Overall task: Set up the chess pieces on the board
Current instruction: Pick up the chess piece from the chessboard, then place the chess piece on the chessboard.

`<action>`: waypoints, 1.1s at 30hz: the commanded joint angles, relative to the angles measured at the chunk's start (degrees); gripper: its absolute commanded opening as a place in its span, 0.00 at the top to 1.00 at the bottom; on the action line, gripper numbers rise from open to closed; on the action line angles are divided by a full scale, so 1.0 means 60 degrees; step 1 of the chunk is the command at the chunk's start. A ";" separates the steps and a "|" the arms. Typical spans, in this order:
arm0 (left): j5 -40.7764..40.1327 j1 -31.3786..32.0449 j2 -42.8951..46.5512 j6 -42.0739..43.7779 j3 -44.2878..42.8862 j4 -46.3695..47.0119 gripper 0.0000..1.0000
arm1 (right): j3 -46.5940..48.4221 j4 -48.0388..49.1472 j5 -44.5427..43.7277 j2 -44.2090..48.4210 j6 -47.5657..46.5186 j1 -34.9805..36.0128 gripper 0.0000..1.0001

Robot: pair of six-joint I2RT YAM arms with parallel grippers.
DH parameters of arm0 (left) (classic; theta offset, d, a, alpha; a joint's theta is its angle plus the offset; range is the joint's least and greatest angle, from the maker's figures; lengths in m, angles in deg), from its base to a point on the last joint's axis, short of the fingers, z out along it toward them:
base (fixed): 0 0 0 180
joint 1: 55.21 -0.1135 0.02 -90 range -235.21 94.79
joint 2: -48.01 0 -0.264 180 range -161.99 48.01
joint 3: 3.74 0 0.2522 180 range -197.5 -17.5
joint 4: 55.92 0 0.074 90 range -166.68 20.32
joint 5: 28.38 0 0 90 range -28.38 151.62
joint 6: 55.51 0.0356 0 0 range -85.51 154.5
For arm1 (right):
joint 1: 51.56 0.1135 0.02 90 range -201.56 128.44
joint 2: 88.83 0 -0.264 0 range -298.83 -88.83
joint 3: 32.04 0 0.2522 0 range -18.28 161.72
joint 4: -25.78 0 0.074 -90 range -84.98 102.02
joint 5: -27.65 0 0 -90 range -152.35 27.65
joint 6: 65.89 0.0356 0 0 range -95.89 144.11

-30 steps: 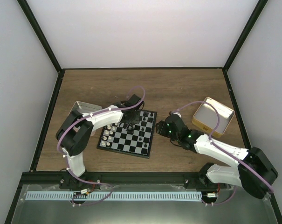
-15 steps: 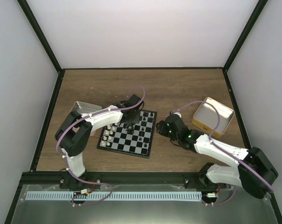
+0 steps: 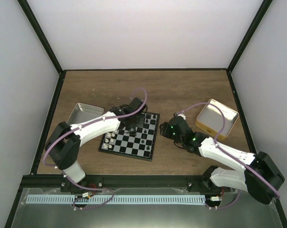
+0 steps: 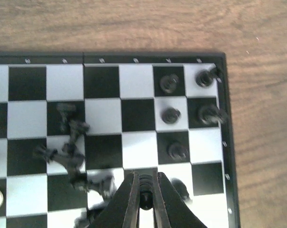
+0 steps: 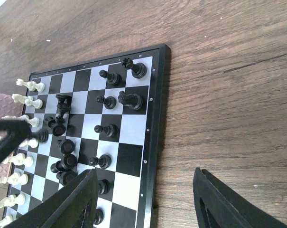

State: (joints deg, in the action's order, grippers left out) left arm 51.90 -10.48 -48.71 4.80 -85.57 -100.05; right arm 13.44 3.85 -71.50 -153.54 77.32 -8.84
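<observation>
**Left arm picks its man.** The left gripper (image 4: 144,180), jaws pressed together on a black piece (image 4: 144,198), hangs low over the board (image 3: 129,153). The board lies left of centre on the tabletop (image 3: 190,90), toward the near edge. Whether the piece has left its square cannot be told.

The step in hand looks to be the pick-up. One man is being drawn from the heap (image 4: 67,142) of toppled black pieces near the board's middle, bound, it seems, for the standing black pieces (image 4: 171,115) along the board's right edge. White pieces (image 5: 25,100) line the board's left edge.

The next move calls for a clean rise clear of the heap and a short carry to a free square on the right. It should end in an upright set-down that knocks no neighbour.

The right gripper (image 5: 145,190) waits empty, jaws spread, just off the board's right edge.

Against a second earlier, the left jaws have gone from slightly parted to closed. That arm's elbow has swung toward the tabletop's near left corner, baring more of the tin (image 3: 84,113). The right arm has not moved.
</observation>
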 commanded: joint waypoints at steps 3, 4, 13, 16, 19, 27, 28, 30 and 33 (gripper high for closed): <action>-0.0260 0.0950 0.1146 -0.0869 0.1121 -0.0322 0.90 | -0.0080 -0.0104 -0.0292 0.0294 0.0055 -0.0059 0.44; -0.0280 0.1090 0.1320 -0.1012 0.1330 -0.0301 0.90 | -0.0103 -0.0102 -0.0299 0.0309 0.0062 -0.0059 0.44; -0.0111 0.1962 0.2248 -0.1908 0.2870 0.0262 0.90 | -0.0257 -0.0089 -0.0306 0.0482 0.0137 -0.0059 0.44; -0.0051 0.2325 0.2176 -0.1981 0.3018 0.0534 0.90 | -0.0328 -0.0095 -0.0320 0.0552 0.0154 -0.0059 0.44; -0.0161 0.2664 0.1970 -0.1940 0.3053 0.0796 0.90 | -0.0336 -0.0090 -0.0349 0.0560 0.0154 -0.0059 0.43; -0.0261 0.2882 0.1547 -0.1797 0.2785 0.0787 0.90 | -0.0207 -0.0067 -0.0342 0.0456 -0.0008 -0.0059 0.43; -0.0253 0.2886 0.1546 -0.1779 0.2790 0.0792 0.90 | -0.0192 -0.0052 -0.0362 0.0433 -0.0025 -0.0059 0.43; -0.0282 0.2877 0.1528 -0.1768 0.2800 0.0799 0.90 | -0.0190 -0.0009 -0.0365 0.0379 -0.0026 -0.0061 0.43; -0.0295 0.2874 0.1443 -0.1760 0.2786 0.0824 0.90 | -0.0164 0.0028 -0.0311 0.0278 -0.0022 -0.0059 0.43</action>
State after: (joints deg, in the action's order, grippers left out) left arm 51.18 6.48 -39.31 -5.93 -67.65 -96.07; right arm 11.52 3.48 -72.03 -151.18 77.53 -8.84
